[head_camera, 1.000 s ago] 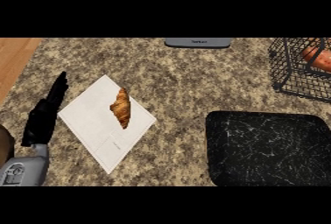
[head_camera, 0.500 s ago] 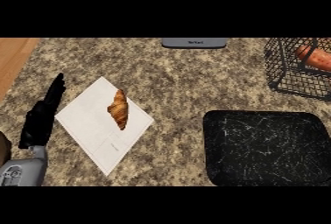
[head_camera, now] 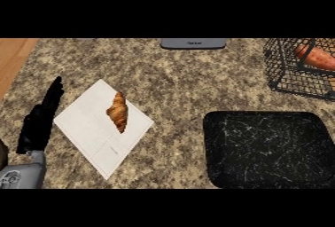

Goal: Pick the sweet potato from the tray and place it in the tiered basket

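The orange sweet potato [head_camera: 315, 56] lies inside the black wire tiered basket [head_camera: 288, 77] at the counter's upper right, partly cut off by the view's edge. The black marbled tray [head_camera: 265, 150] sits at the lower right with nothing on it. My left hand [head_camera: 40, 119] rests at the left edge, fingers straight and pointing up, holding nothing. My right hand does not show in the head view.
A croissant [head_camera: 118, 111] lies on a white sheet [head_camera: 98, 133] beside my left hand. A grey object [head_camera: 193, 43] sits at the counter's far edge. A wooden strip [head_camera: 13, 55] borders the speckled counter at the upper left.
The whole scene has drifted slightly left in the view. My left hand stays resting and the sweet potato stays in the basket.
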